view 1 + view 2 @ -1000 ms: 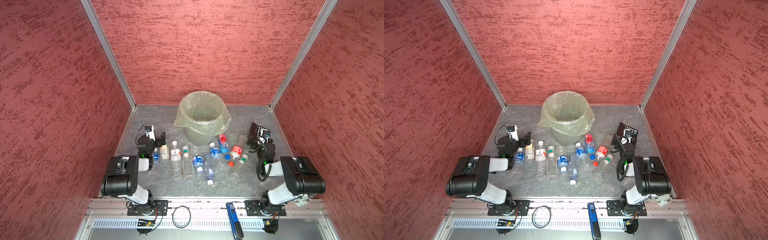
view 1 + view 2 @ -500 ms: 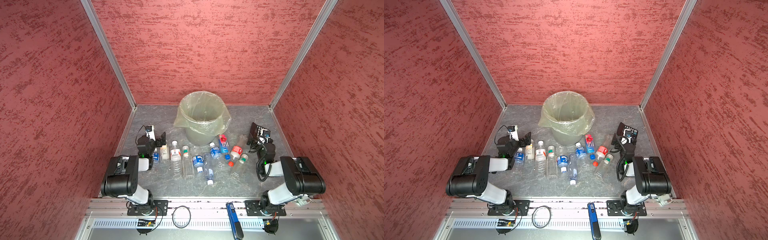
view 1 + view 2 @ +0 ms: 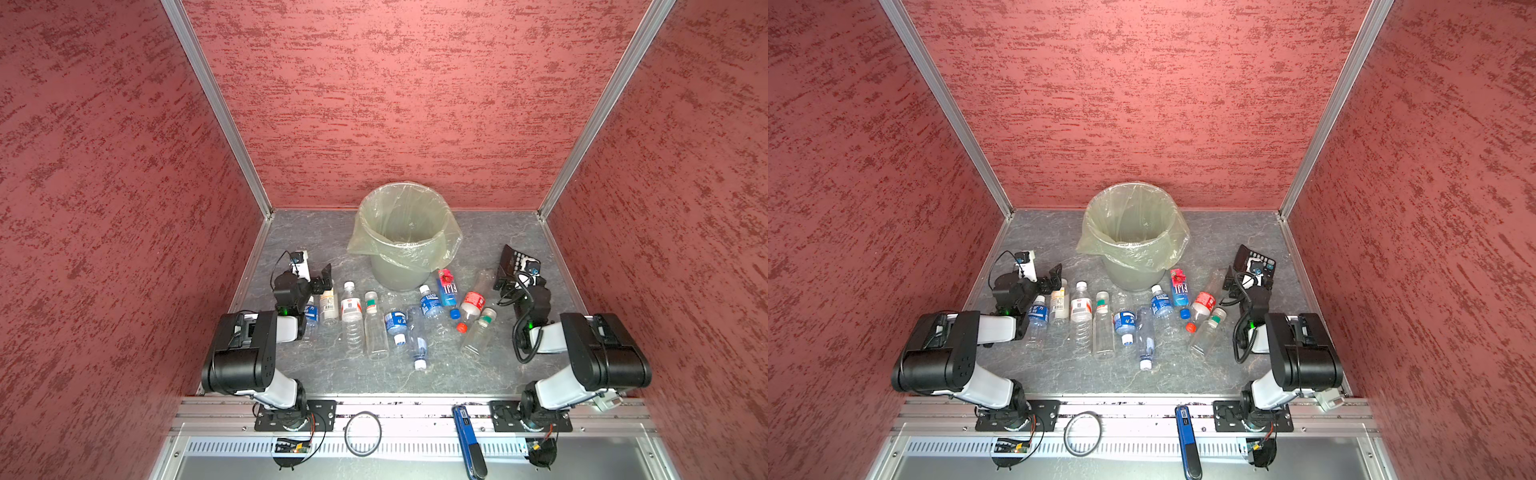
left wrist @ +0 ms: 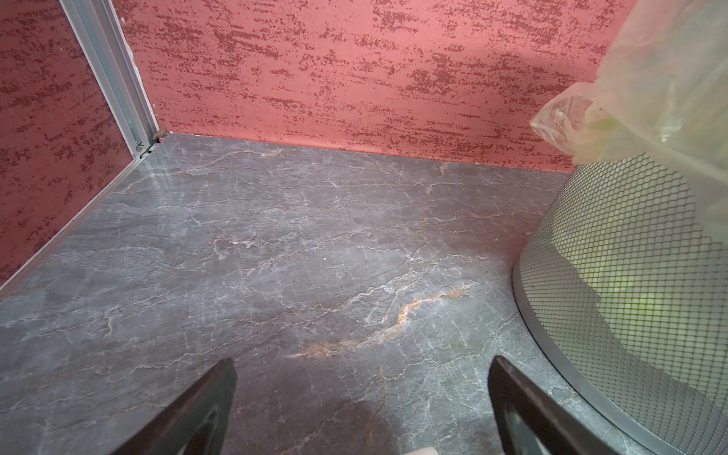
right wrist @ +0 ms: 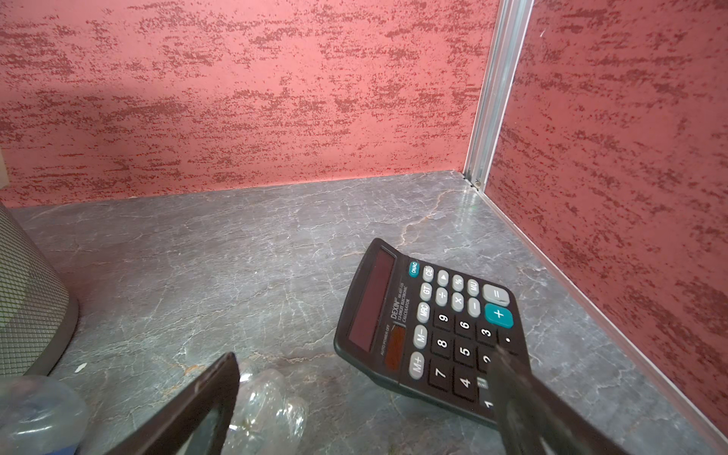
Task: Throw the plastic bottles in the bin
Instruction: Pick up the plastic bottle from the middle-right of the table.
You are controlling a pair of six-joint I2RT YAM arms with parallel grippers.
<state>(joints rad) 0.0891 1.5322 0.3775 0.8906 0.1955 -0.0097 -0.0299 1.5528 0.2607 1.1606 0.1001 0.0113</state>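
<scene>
Plastic bottles [image 3: 376,328]: all the ones in view lie flat on the table [image 3: 332,374], in a loose row in front of the bin [image 3: 395,274], between the two arms. Roughly ten; exact count unclear where they overlap.
- Left end: blue-label bottle [image 3: 311,316] right against the left arm, with the white-label bottle [image 3: 328,305] just beside it.
- Middle: several clear ones, some with caps toward the bin and some with caps away from it.
- Right side: Fiji bottle [image 3: 448,289] close to the bin's base; whether it touches, can't tell. Red-label bottle [image 3: 471,305] with a red cap is beside it, and the green-band bottle [image 3: 480,332] is outermost.

Bin: upright at back centre of the table, clear yellowish bag folded over the rim. Its mesh wall shows in the left wrist view.

Left gripper [image 4: 360,370]: jaws spread wide with nothing between them. The capped end of the white-label bottle is just under it, and the bin is just off to one side.

Right gripper [image 5: 366,358]: jaws spread wide, nothing gripped. One finger is over the keys of the calculator [image 5: 433,327], the other over a crumpled clear bottle [image 5: 268,409]. Contact with either can't be told.

Both arms are folded low at the front corners. Red textured walls stand on three sides. A blue tool [image 3: 467,440] and a black cable ring [image 3: 362,428] lie on the front rail.
</scene>
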